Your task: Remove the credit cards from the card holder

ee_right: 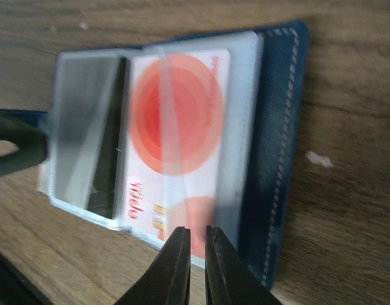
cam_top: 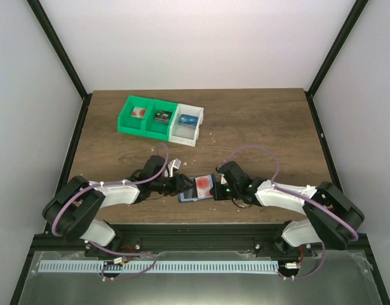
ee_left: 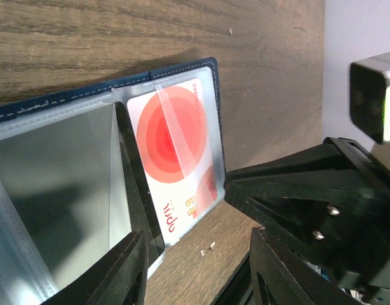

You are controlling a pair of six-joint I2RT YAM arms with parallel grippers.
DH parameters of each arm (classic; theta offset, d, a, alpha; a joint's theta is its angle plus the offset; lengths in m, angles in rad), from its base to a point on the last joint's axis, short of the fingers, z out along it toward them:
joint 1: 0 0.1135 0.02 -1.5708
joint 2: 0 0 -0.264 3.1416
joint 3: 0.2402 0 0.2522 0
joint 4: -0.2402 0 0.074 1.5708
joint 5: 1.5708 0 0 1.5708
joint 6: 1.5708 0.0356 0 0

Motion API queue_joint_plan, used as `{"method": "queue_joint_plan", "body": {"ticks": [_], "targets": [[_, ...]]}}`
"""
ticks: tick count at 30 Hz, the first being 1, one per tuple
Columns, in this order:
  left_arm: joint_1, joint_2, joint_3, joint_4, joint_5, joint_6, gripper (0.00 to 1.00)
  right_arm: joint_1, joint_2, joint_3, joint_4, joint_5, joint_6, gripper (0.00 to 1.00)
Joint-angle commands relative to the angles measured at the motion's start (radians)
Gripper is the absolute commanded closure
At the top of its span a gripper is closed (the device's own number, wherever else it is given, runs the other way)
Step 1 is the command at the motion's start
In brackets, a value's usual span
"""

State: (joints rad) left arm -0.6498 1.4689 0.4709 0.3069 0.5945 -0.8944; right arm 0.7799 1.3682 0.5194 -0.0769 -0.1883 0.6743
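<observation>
The blue card holder (cam_top: 196,189) lies open on the table between my grippers. A red-and-white credit card (ee_left: 173,149) sits in its clear pocket, also seen in the right wrist view (ee_right: 179,136). My left gripper (ee_left: 198,270) is open at the holder's left side, one finger (ee_left: 115,273) over the empty clear leaf (ee_left: 52,190). My right gripper (ee_right: 196,254) is shut to a thin slit, its tips over the pocket's near edge above the card; it holds nothing that I can see. Three more cards lie in the tray: red-spotted (cam_top: 139,112), dark (cam_top: 162,115), blue (cam_top: 188,120).
The green-and-white three-compartment tray (cam_top: 126,121) stands at the back left of the wooden table (cam_top: 265,127). Small white crumbs (ee_left: 208,249) lie by the holder. The right gripper's black body (ee_left: 309,210) fills the right of the left wrist view.
</observation>
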Motion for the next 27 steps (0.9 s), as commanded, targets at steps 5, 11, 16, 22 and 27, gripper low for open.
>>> {"method": "queue_joint_plan", "body": {"ticks": [5, 11, 16, 22, 27], "targets": [[-0.003, 0.028, -0.012, 0.100, -0.016, -0.026, 0.54, -0.010, -0.044, 0.121, -0.030, 0.001, 0.000, 0.89], [-0.003, 0.043, -0.013, 0.108, -0.013, -0.034, 0.54, -0.011, 0.033, 0.147, -0.005, 0.064, -0.011, 0.87], [-0.005, 0.036, -0.005, 0.075, -0.037, -0.024, 0.55, -0.013, 0.094, 0.126, 0.021, 0.076, -0.014, 0.87], [-0.007, 0.057, -0.024, 0.151, -0.025, -0.052, 0.55, -0.014, 0.150, 0.073, 0.055, 0.074, -0.006, 0.87], [-0.027, 0.077, -0.013, 0.135, -0.079, -0.031, 0.55, -0.014, 0.146, 0.009, 0.108, 0.028, 0.023, 0.87]]}}
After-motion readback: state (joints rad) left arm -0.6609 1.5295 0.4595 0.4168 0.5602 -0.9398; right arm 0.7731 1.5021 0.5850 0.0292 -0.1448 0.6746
